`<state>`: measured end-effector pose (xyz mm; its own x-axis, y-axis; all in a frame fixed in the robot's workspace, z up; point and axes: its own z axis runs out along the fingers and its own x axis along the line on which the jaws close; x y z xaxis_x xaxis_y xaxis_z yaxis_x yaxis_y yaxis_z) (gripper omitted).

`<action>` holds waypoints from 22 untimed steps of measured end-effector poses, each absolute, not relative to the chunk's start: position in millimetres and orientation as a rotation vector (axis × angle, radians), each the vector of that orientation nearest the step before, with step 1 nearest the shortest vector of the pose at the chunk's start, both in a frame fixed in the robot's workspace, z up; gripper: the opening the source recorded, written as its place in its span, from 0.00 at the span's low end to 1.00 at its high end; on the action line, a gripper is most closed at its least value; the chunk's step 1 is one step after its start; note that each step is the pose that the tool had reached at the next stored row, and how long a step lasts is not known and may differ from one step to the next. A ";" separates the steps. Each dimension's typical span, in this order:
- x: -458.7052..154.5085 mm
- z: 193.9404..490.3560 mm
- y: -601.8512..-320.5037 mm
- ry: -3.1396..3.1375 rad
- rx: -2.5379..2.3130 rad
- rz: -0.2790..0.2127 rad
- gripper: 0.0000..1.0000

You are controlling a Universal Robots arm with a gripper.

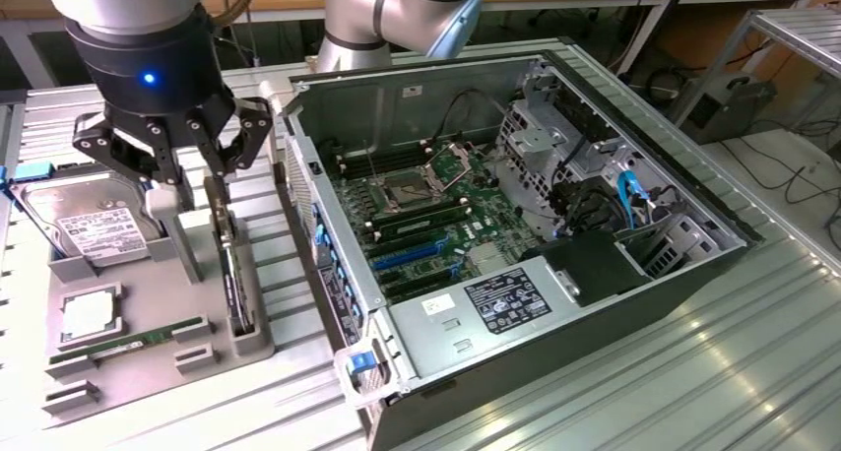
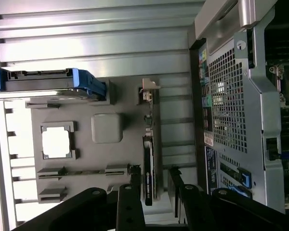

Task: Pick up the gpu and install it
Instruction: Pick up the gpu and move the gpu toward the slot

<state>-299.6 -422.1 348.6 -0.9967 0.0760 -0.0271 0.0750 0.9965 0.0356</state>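
Gripper [image 1: 188, 207] above the gpu [image 2: 148, 168], claw part open, fingers either side of the card; gpu stands on edge in a slotted grey fixture tray [image 1: 138, 367], thin edge offered for grasping, just beside the open computer case [image 1: 526, 225].

Your table [image 1: 710, 372] is a run of ribbed metal slats. Two things sit directly on it: a gray parts tray [image 1: 250, 345] toward the exterior view's left, and just beside it an open computer case [image 1: 552, 348] lying on its side, with a strip of slats showing between them.
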 end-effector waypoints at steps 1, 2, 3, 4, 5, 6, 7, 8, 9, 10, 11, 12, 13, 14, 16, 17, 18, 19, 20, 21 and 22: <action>-299.6 346.6 -422.2 3.110 0.118 0.054 0.36; -299.5 343.8 -422.3 3.110 0.118 0.054 0.36; -299.5 342.1 -422.3 3.110 0.118 0.054 0.36; -299.5 340.3 -422.4 3.110 0.118 0.054 0.36; -299.5 338.3 -422.4 3.110 0.118 0.054 0.36; -299.5 334.6 -422.5 3.110 0.118 0.054 0.36; -299.5 332.7 -422.5 3.110 0.118 0.054 0.36; -299.5 329.2 -422.5 3.111 0.118 0.054 0.36; -299.5 327.0 -422.5 3.111 0.118 0.054 0.36; -299.5 325.0 -422.5 3.110 0.118 0.054 0.36; -299.5 322.5 -422.5 3.110 0.118 0.054 0.36; -299.5 320.6 -422.5 3.110 0.118 0.054 0.36; -299.5 316.9 -422.5 3.110 0.118 0.054 0.36; -299.5 314.5 -422.6 3.111 0.118 0.054 0.36; -299.5 310.6 -422.8 3.111 0.118 0.054 0.36; -299.5 308.7 -422.8 3.110 0.118 0.054 0.36; -299.5 306.9 -422.8 3.110 0.118 0.054 0.36; -299.5 305.0 -422.8 3.110 0.118 0.054 0.36; -299.5 302.5 -422.9 3.110 0.118 0.054 0.36; -299.5 300.4 -422.9 3.110 0.118 0.054 0.36; -299.5 298.4 -422.9 3.110 0.118 0.054 0.36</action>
